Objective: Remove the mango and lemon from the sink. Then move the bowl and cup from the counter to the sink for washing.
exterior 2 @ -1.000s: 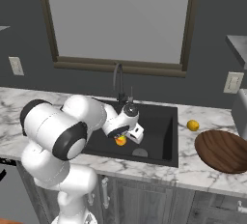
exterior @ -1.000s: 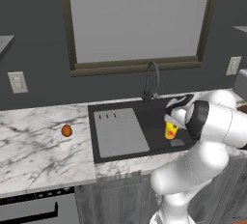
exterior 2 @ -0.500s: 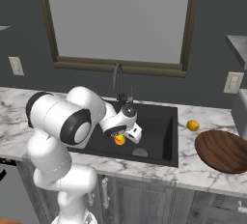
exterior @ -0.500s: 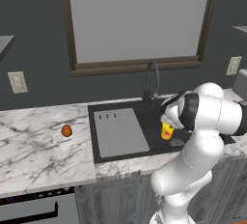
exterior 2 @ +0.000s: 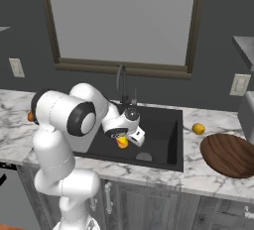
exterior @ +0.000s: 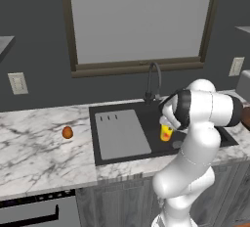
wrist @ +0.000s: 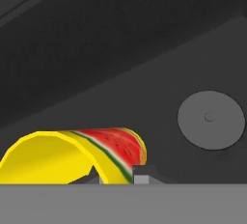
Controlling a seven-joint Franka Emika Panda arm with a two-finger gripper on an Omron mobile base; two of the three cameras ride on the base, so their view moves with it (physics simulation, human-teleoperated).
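Observation:
My gripper is shut on the wall of the yellow cup, which hangs low inside the black sink. A watermelon-slice mark shows on the cup's side. The mango lies on the marble counter left of the sink. On the counter right of the sink, the lemon rests just behind the wide brown bowl.
The arched faucet rises behind the basin. The grey drainboard covers the sink's left half. The round drain lies beside the cup. A window frame spans the back wall.
The cup in my gripper has drifted slightly left within the basin, and the arm's upper links have swung over it. The fruits and the bowl have not moved.

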